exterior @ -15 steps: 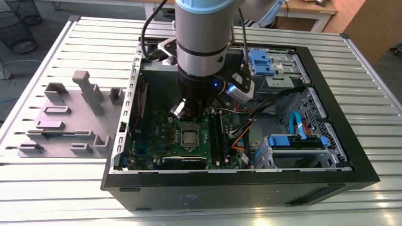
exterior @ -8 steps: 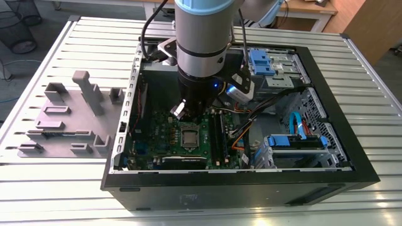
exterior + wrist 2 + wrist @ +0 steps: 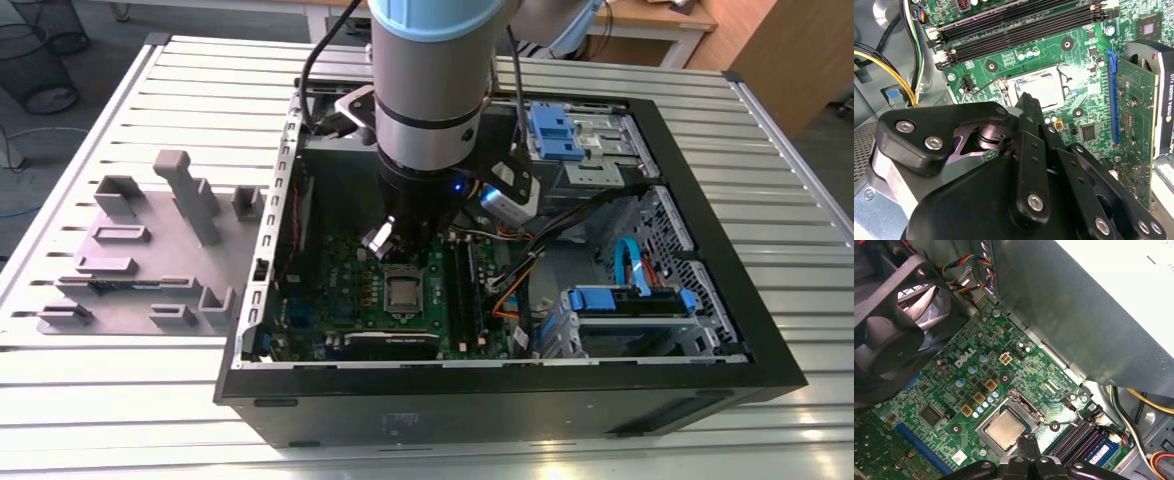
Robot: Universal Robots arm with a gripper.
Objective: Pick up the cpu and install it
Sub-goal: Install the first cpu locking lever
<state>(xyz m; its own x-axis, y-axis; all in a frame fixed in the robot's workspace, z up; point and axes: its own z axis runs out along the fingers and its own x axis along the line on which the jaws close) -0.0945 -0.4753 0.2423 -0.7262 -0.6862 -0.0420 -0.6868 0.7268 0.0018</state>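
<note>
CPU work takes place inside the open black computer case lying on the slatted metal tabletop. Lilac-grey holder blocks sit near the tabletop's edge at the exterior view's left. On the green motherboard, the cpu rests in its socket, the gripper just above it, fingertips pressed together, holding nothing.

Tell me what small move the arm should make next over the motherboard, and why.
Probably a short lift straight up. The cpu already lies flat in the socket frame on the motherboard, and the gripper hangs just above its edge, with nothing visibly held, so retreating looks safest.
</note>
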